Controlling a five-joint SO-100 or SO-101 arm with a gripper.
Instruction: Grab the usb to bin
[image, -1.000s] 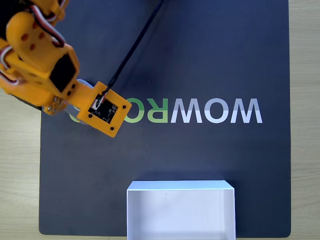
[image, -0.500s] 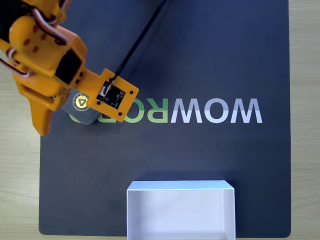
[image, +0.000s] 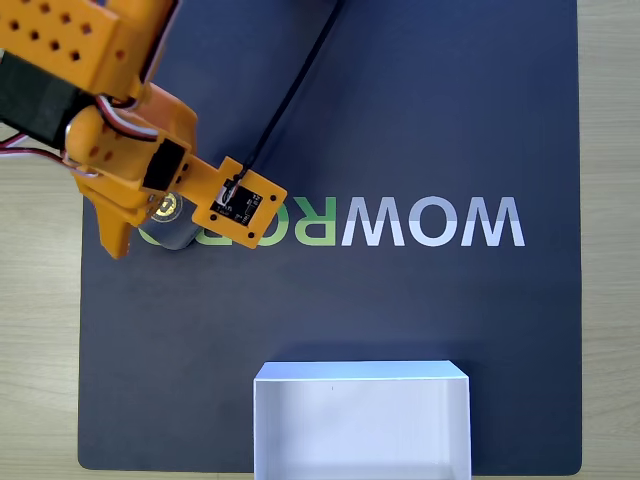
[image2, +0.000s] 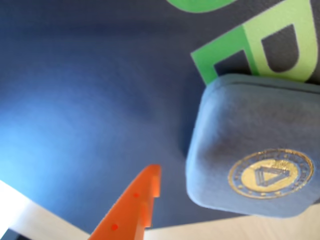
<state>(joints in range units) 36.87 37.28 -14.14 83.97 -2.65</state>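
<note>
- Fixed view: we see the orange arm over the mat's upper left, with the gripper down at the usb. Most of the case sits hidden under the arm; only its yellow emblem and a grey edge show. It lies on the mat near the left edge, on the last letters of the logo.
- Fixed view: one orange finger points down, left of the case. The other finger is hidden, so we cannot tell how wide the jaws are, and nothing is visibly clamped.
- Fixed view: the bin sits at the mat's bottom edge, well apart from the usb. We judge the carry long enough that a weak pinch risks a drop.
- Wrist view: the usb rests flat, emblem up, partly over the green letters. One finger tip stands apart from its side with bare mat between, so no contact on this side.
- Wrist view: risk as we judge it: rounded corners and soft-looking sides could let a finger slip off or push the case along the mat instead of gripping it.
- Wrist view: the case is off-centre, toward the right; closing like this could catch only a corner and twist it.
</note>
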